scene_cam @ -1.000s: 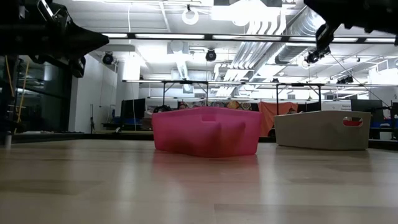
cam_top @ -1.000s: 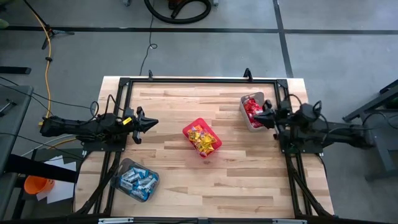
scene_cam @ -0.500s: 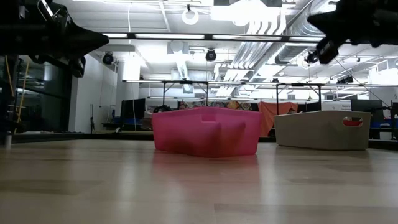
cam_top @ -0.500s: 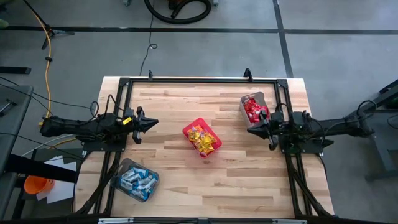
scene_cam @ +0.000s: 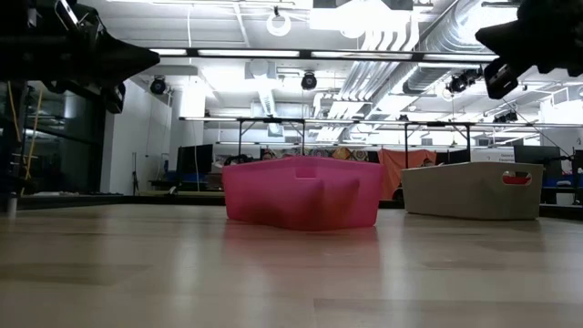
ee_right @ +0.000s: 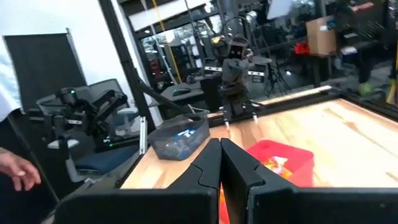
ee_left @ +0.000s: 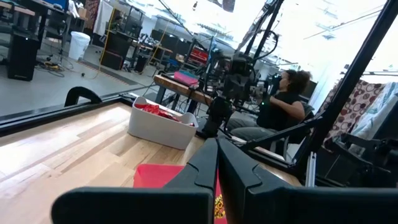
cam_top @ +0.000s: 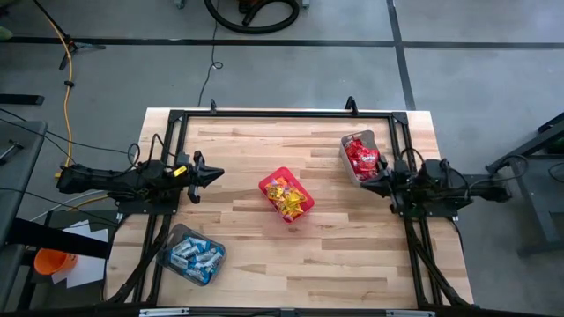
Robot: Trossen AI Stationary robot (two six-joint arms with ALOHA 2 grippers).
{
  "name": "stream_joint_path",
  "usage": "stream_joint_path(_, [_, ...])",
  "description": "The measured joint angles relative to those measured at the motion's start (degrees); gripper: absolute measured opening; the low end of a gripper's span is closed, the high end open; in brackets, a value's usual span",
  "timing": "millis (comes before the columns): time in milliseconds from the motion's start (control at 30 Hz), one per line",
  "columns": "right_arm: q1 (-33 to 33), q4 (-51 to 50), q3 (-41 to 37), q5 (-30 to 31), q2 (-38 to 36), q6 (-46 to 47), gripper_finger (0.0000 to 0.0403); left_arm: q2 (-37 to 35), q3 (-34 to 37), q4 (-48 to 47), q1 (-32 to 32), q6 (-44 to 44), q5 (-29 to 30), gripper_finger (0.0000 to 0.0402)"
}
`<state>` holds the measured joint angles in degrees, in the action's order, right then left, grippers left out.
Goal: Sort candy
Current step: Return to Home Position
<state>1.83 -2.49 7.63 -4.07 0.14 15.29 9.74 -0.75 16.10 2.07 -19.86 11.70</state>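
1. Hanging over the table [cam_top: 264,264] near the middle of its left edge: left gripper [cam_top: 218,173], pointed toward the centre and raised off the wood in the low view.
2. Jaws pressed together in the left wrist view, with only a hairline seam between them and nothing held.
3. Hanging near the right edge: right gripper [cam_top: 364,184], also pointed toward the centre, just beside the near end of the grey bin [cam_top: 346,167] and raised off the wood too.
4. Jaws closed flat against each other in the right wrist view, gripping nothing.
5. Heaped in the grey bin, toward the far right corner of the table: red candy [cam_top: 359,157], with a patch of red also showing through the bin's handle slot in the low view.
6. Piled in the red bin [cam_top: 268,184] at the centre of the table, the bin turned cornerwise to the edges: yellow candy [cam_top: 289,199].
7. Filling the clear tub [cam_top: 181,231] near the near left corner, close to the left edge: blue-and-white candy [cam_top: 194,254].
8. Standing well apart from one another: all three containers, the red bin between the two gripper tips.
9. Seated beyond the right edge in the left wrist view: a person [ee_left: 280,106] in a dark top.
10. Showing beyond the left edge in the right wrist view: a hand [ee_right: 18,173] below a white sleeve.
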Motion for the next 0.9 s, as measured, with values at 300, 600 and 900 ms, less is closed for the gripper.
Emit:
stream_joint_path(300, [0.0,7.5,-7.1,-1.3,0.1,-0.4,0.0000,0.0,0.0,-0.9,0.0,0.0,-0.2,0.0001])
stream_joint_path(600, [-0.1,2.9,-6.9,3.0,1.8,-2.3,0.0000,0.0,0.0,-1.4,0.0,0.0,-0.2,0.0001])
stream_joint_path(900, [-0.1,2.8,-6.9,3.1,2.4,-2.3,0.0000,0.0,0.0,-1.4,0.0,0.0,-0.2,0.0001])
